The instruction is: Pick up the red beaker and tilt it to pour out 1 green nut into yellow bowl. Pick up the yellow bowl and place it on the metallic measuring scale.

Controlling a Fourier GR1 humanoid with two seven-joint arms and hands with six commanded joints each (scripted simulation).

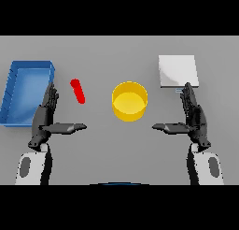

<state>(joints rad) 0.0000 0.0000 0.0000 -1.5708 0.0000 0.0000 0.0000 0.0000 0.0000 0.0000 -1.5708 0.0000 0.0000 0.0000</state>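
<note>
Table point(102, 51) plain grey. Beaker point(78, 90) red, bowl point(130, 101) yellow, bin point(25, 91) blue, scale point(178, 70) light metallic grey. Both hands point(45, 118) point(193, 116) dark, arms point(32, 167) white and grey.

White/grey forearms w/ dark oval panels, dark left hand point(43, 118) & right hand point(196, 118).

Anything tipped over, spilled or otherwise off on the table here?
Nothing stands out. The red beaker stands apart from the round yellow bowl, no nut spilled. The square metallic scale and blue rectangular tray sit undisturbed; both robot hands are open.
</note>
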